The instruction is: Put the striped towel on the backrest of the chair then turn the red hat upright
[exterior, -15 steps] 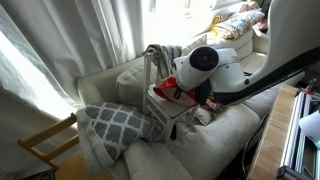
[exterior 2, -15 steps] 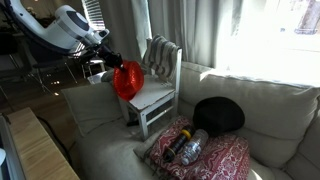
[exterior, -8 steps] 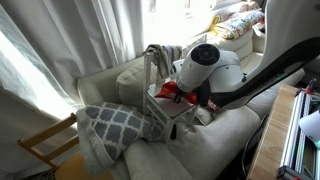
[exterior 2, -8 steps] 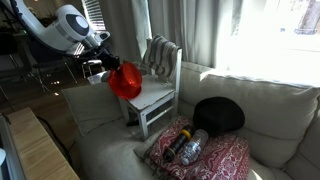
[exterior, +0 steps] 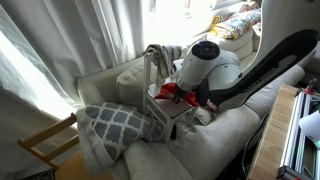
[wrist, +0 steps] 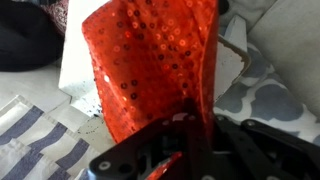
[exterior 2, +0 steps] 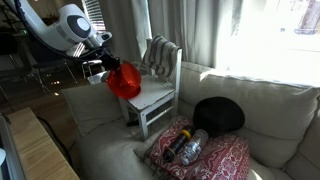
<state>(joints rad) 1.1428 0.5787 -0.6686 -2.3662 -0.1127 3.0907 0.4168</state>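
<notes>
The striped towel (exterior 2: 160, 55) hangs over the backrest of the white chair (exterior 2: 152, 97); it also shows in the wrist view (wrist: 40, 150) and in an exterior view (exterior: 165, 54). My gripper (exterior 2: 109, 66) is shut on the brim of the red hat (exterior 2: 125, 80) and holds it tilted, just above the chair seat's left edge. In the wrist view the sequined hat (wrist: 150, 70) fills the centre, pinched between my fingers (wrist: 190, 135). In an exterior view the hat (exterior: 172, 94) is mostly hidden behind my arm.
The chair (exterior: 172, 112) stands on a cream sofa (exterior 2: 270, 110). A grey lattice pillow (exterior: 115, 125) lies beside it. A black hat (exterior 2: 218, 115) and a red patterned bundle (exterior 2: 205, 155) lie on the sofa. A light-brown wooden chair (exterior: 45, 145) stands beside the sofa.
The hat has swung from hanging nearly vertical to a more tilted pose, moving slightly left and down toward the seat edge in my closed gripper.
</notes>
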